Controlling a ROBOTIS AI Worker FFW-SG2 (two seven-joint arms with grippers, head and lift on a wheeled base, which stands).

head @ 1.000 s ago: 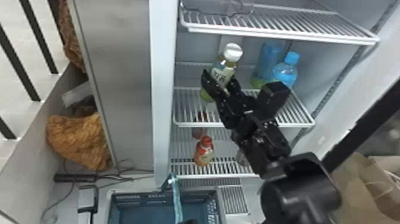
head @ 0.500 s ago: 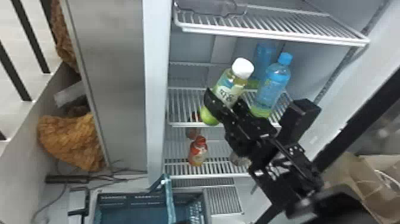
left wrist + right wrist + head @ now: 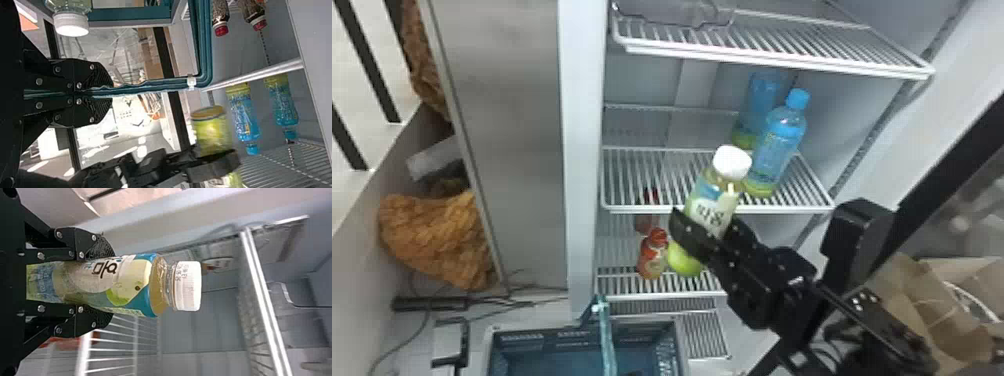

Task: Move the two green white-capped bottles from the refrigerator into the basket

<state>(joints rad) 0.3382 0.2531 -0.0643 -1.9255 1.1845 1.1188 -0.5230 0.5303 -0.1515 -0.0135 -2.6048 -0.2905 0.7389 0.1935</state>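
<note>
DESK: Where is the task's bottle?

OPERATOR: A green white-capped bottle (image 3: pixel 714 200) rides in my right gripper (image 3: pixel 107 284), in front of the refrigerator (image 3: pixel 582 150), above the level of the basket (image 3: pixel 532 336). A second white-capped bottle (image 3: pixel 71 23) shows near the basket in my left wrist view; I cannot tell whether it is inside.

DESK: And the step in hand?

OPERATOR: Carrying the held bottle to the basket, as I judge it. I should draw it well out past the shelf edge (image 3: pixel 642 209), then bring it down and toward my left. A slow swing suits a smooth, filled bottle; a jerk could make it slip or pivot. The base hangs below the fingers, so I want it over the opening and clear of the rim and handle before lowering. I should let go only once the base has support.

DESK: How do the fingers stand?

OPERATOR: On the right, they are parted by the bottle's width and clamped on its body from two sides, the cap (image 3: pixel 188 286) free beyond their tips. On my left gripper (image 3: pixel 109 94), they are pressed nearly together on the basket handle (image 3: pixel 205 47). Holding that steady should stop the basket shifting if the bottle nudges it.
</note>
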